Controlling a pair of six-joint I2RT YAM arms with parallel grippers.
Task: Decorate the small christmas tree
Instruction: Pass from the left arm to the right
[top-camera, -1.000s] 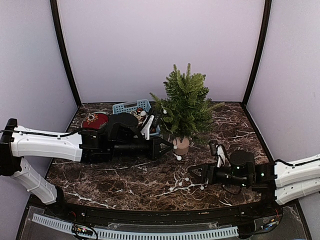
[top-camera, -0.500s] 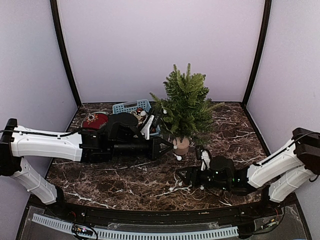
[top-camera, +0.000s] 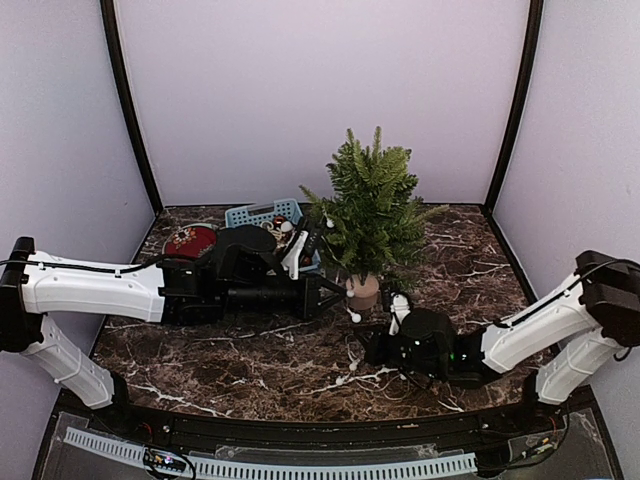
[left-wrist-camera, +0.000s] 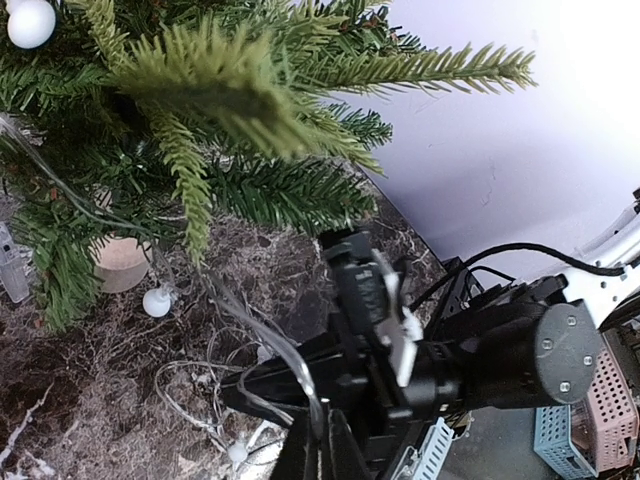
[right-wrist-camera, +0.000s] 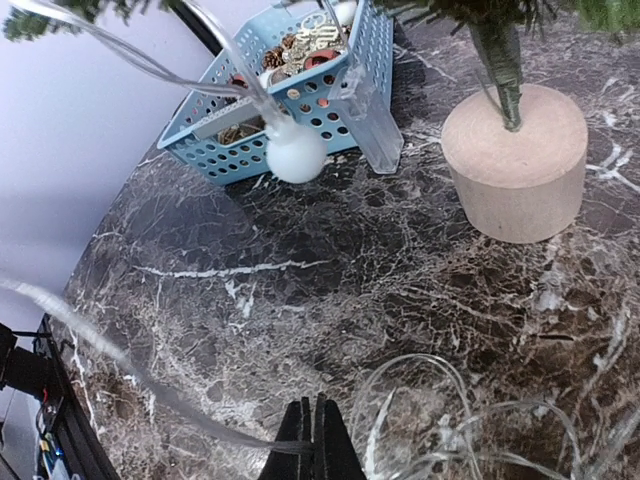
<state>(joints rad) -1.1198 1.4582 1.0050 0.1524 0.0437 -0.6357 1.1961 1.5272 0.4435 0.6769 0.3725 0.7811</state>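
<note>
The small christmas tree (top-camera: 372, 205) stands on its pale wooden base (top-camera: 362, 292) mid-table, and that base (right-wrist-camera: 515, 160) fills the upper right of the right wrist view. A clear light string with white balls (top-camera: 372, 374) trails from the branches onto the marble. My left gripper (top-camera: 341, 291) sits just left of the base, shut on the string's clear wire (left-wrist-camera: 272, 342). My right gripper (top-camera: 366, 350) lies low in front of the base, its jaws (right-wrist-camera: 312, 442) shut on another stretch of the wire (right-wrist-camera: 150, 395). A white ball (right-wrist-camera: 296, 155) hangs in the air.
A blue basket (top-camera: 262, 214) of ornaments stands behind the left arm, with a red round ornament (top-camera: 190, 240) to its left. A clear plastic piece (right-wrist-camera: 366, 122) hangs by the basket (right-wrist-camera: 300, 95). Loose wire loops (right-wrist-camera: 440, 400) lie on the marble (top-camera: 200, 350).
My right arm has slid left toward the tree's base and its gripper has gone from open to shut on the wire. The left arm has not moved.
</note>
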